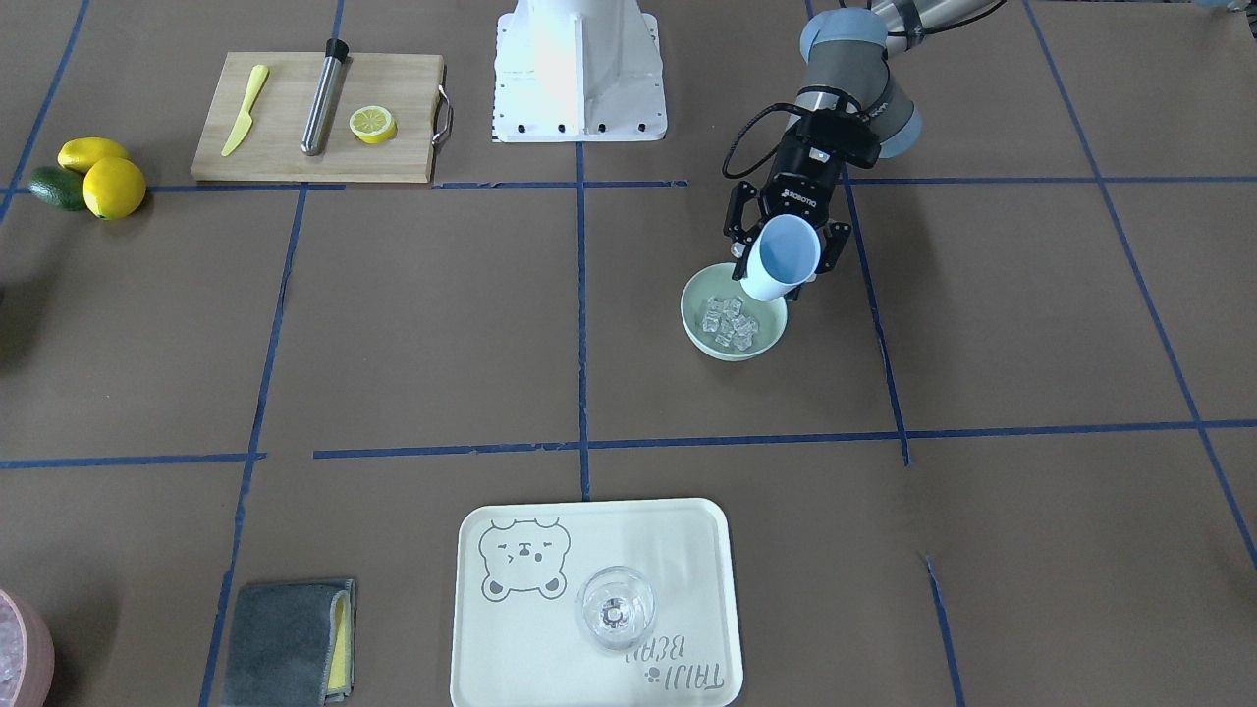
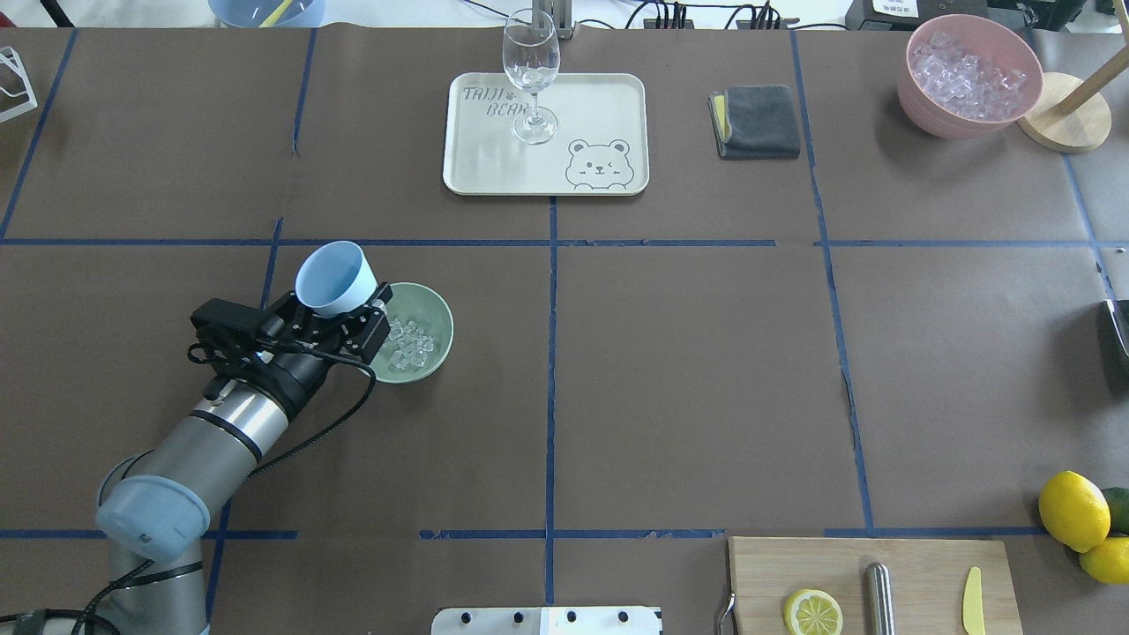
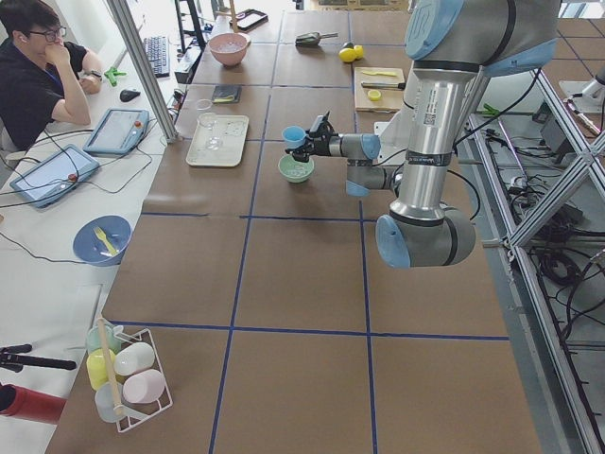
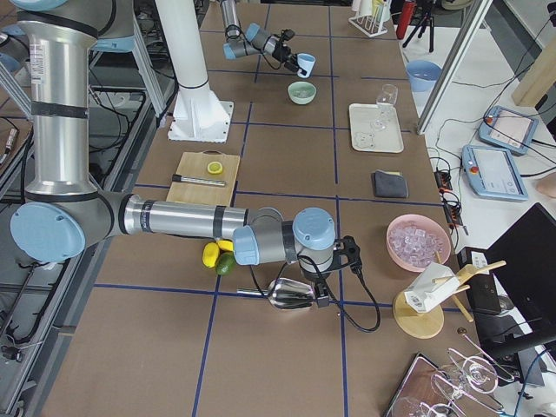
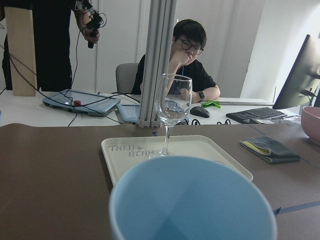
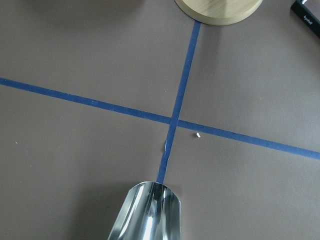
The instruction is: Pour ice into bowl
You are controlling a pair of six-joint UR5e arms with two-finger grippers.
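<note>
Now that the ice (image 1: 730,322) lies heaped in the mint-green bowl (image 1: 695,339), the pour itself looks done, and we're at the tail end of it. The left gripper (image 1: 786,263) has its fingers clamped on either side of the light blue cup (image 2: 333,275), jaws no wider than the cup's body. The cup hangs in the air with its mouth tipped only a little off upright. Look inside from the wrist view: nothing but bare blue wall, not a cube in sight. The bowl sits just below the cup's base and a little ahead of the fingertips. Every cube I can make out is inside its rim, none on the table (image 1: 589,393) beside it.

So what's next, by my reading? Carry the cup clear of the bowl, lower it upright to the table, and only then spread the fingers. Mind the base, which needs height to pass over that rim. Well apart from all this, the right gripper (image 4: 313,294) has a metal scoop (image 6: 147,212) below its tip; whether it grips it, I cannot tell.
</note>
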